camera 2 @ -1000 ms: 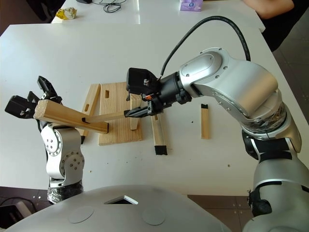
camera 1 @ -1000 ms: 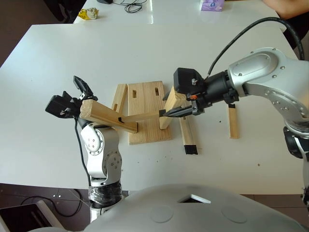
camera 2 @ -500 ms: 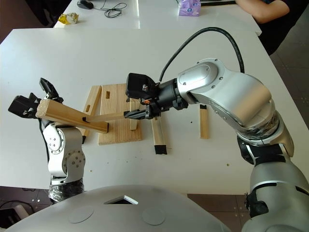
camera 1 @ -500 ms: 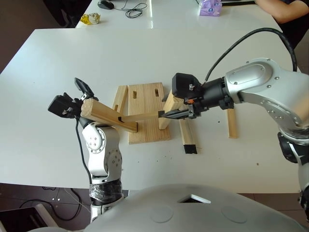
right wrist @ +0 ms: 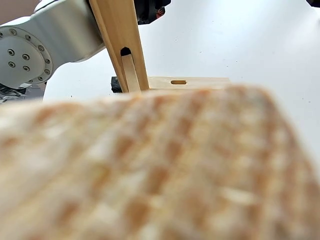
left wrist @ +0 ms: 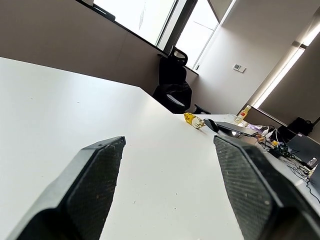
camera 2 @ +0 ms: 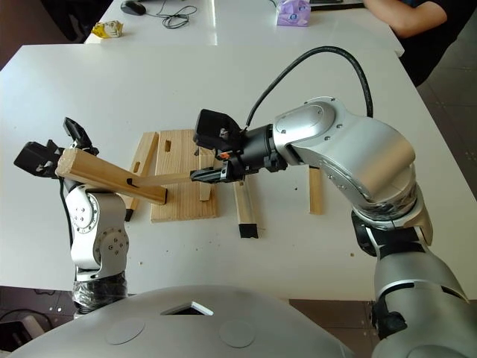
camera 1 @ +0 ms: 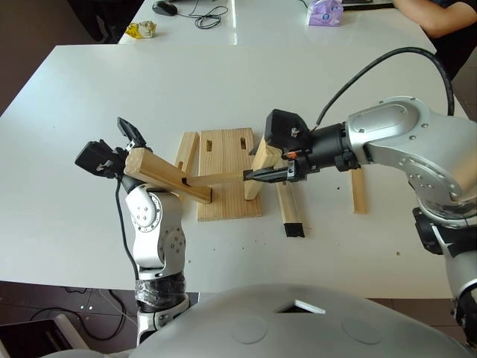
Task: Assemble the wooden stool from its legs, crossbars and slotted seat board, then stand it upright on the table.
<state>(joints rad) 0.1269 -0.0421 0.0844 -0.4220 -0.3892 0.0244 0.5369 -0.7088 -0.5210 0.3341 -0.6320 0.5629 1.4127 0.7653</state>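
Leg standing in seat board beside empty left gripper [left wrist: 169, 150], mid-left of head view, with fingers [left wrist: 95, 185] spread on nothing. Not clamped on it; leg held up by seat board's slot. Slot turned toward centre of frame to take crossbar [camera 1: 220, 179]; from right wrist, crossbar end seated in that slot. Crossbar spanning centre of frame, just above seat board [camera 1: 226, 153]. Gripping second leg [camera 1: 260, 158] with right gripper [camera 1: 261, 174], centre-right, clenched at junction with crossbar's other end. Likely bracing for a push along crossbar axis. Depth of that joint: cannot tell, hidden behind gripper. Seat board flat under the sub-assembly, slots up, already joined to the two legs. Around it: spare leg [camera 1: 184, 151] just beside board's left edge, partly under first leg; black-tipped leg [camera 1: 289, 209] just below right gripper; thin bar [camera 1: 360, 195] well right, below right forearm. In the way: board directly beneath the joint, so little room to drop either end. Black-tipped leg near second leg's lower end, so snag risk on any downward move.
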